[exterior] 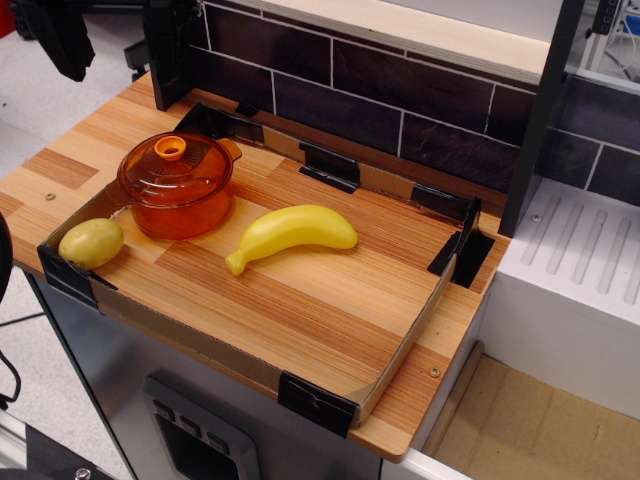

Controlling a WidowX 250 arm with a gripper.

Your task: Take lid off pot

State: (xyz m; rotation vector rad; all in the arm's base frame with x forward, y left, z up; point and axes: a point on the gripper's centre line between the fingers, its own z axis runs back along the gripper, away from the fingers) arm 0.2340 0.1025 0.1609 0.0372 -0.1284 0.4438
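The orange translucent pot (188,212) stands at the back left of the wooden board. The domed orange lid (176,168) sits shut on it, its small round knob (171,148) pointing up. A dark blurred shape at the top left corner (55,35) looks like part of my arm or gripper. It is well above and behind-left of the pot and touches nothing. Its fingers can be made out.
A yellow banana (292,234) lies right of the pot. A yellow-green potato (91,242) lies at its front left. A low cardboard rim with black clips (316,402) borders the board. A dark tiled wall (400,110) is behind. A white drainer (585,265) is to the right.
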